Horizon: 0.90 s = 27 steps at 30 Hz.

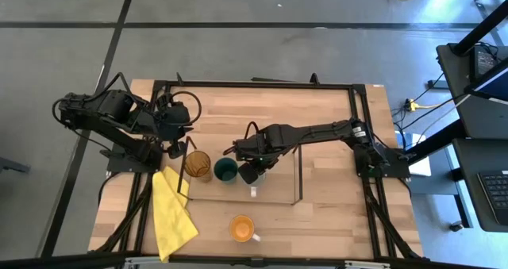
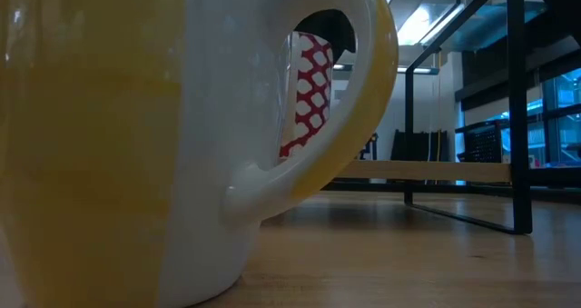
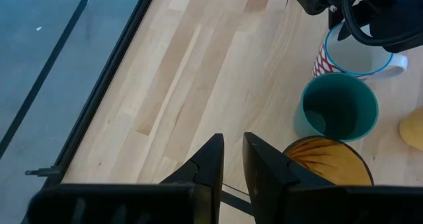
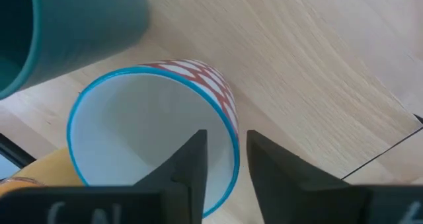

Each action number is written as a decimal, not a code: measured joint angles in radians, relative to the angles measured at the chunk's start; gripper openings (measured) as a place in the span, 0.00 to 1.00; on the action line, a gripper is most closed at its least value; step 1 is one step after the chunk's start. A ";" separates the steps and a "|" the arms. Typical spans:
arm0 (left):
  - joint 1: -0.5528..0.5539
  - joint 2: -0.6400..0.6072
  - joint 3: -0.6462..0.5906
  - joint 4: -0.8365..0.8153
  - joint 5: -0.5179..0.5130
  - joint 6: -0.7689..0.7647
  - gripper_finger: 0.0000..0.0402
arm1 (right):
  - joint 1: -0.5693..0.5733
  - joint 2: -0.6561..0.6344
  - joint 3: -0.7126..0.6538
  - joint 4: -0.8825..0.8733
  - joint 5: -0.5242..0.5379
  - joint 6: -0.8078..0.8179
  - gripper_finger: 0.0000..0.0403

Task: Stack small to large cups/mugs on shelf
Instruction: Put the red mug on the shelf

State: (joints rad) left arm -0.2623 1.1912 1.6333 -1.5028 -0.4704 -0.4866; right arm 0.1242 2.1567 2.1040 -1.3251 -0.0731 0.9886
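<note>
The shelf (image 1: 278, 191) is a low light-wood board with thin black wire frames at both ends. On its left part stand the amber tumbler (image 1: 198, 167) and the dark green cup (image 1: 225, 171) side by side. To their right is the white mug (image 1: 254, 176), red-patterned outside with a blue rim, and my right gripper (image 1: 251, 167) is part open at its rim. The orange mug (image 1: 242, 228) stands on the table near the front edge and fills the low view (image 2: 109, 144). My left gripper (image 3: 232, 161) is slightly open and empty, just left of the tumbler (image 3: 324, 161). My right gripper straddles the white mug's rim wall (image 4: 232, 141), one finger (image 4: 188, 161) inside the mug and one (image 4: 271, 164) outside. The fingers come from above, pointing down. The mug is upright over the shelf board; I cannot tell whether its base rests on it.
A yellow cloth (image 1: 171, 213) lies on the table's near left, beside the shelf's left wire frame (image 1: 184, 174). The shelf's right third (image 1: 282, 174) is bare board up to the right frame (image 1: 300, 178). The table has a black frame along its edges (image 1: 254, 83).
</note>
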 joint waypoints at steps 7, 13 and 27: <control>0.000 0.000 0.000 0.000 0.000 0.000 0.13 | 0.000 0.002 0.022 -0.006 0.051 -0.025 0.33; 0.000 0.000 0.000 0.000 0.000 -0.002 0.13 | -0.001 0.002 0.125 -0.015 0.152 -0.062 0.33; 0.000 0.000 0.000 0.001 0.000 -0.009 0.13 | 0.061 -0.019 0.253 -0.117 0.023 0.014 0.03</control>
State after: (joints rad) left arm -0.2625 1.1913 1.6333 -1.5015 -0.4702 -0.4959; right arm 0.1848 2.1380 2.3573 -1.4422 -0.0499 1.0026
